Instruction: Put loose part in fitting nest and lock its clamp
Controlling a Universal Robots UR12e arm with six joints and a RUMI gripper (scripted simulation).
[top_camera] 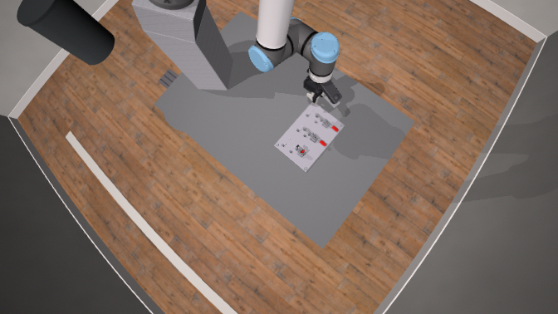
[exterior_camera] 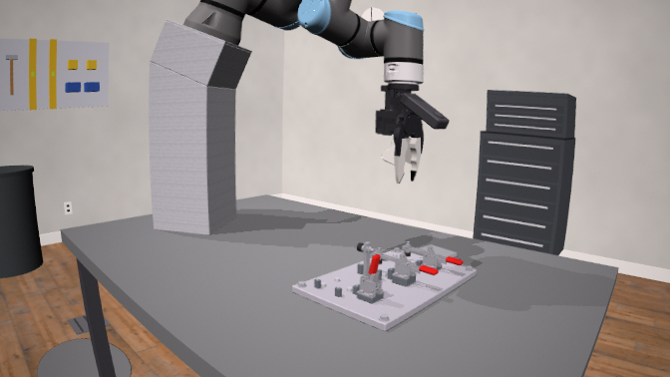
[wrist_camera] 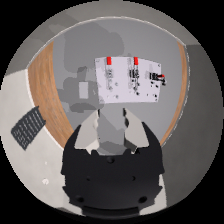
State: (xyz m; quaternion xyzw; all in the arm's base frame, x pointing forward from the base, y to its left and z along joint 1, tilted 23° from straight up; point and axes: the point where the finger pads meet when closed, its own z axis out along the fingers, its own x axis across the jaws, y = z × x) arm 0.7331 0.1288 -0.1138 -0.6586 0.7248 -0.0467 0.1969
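My arm (exterior_camera: pixel 349 30) has dark grey joints, light-blue end caps and a white link; its black gripper (exterior_camera: pixel 408 176) carries white-tipped fingers below a silver wrist ring.

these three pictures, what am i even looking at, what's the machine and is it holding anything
It is one robot arm with a two-fingered gripper at its end, bolted to a grey pedestal on a grey table.

The first picture looks straight down from the ceiling. The second looks from the side, across the room. The third comes from a camera on the arm's wrist, looking down past the gripper's own fingers.

On the table lies a pale fixture plate with three small clamps. Two red handles lie flat; the nearest one stands up.

The gripper hangs high above the far end of the plate, partly open, holding nothing. I cannot pick out a loose part in these views.
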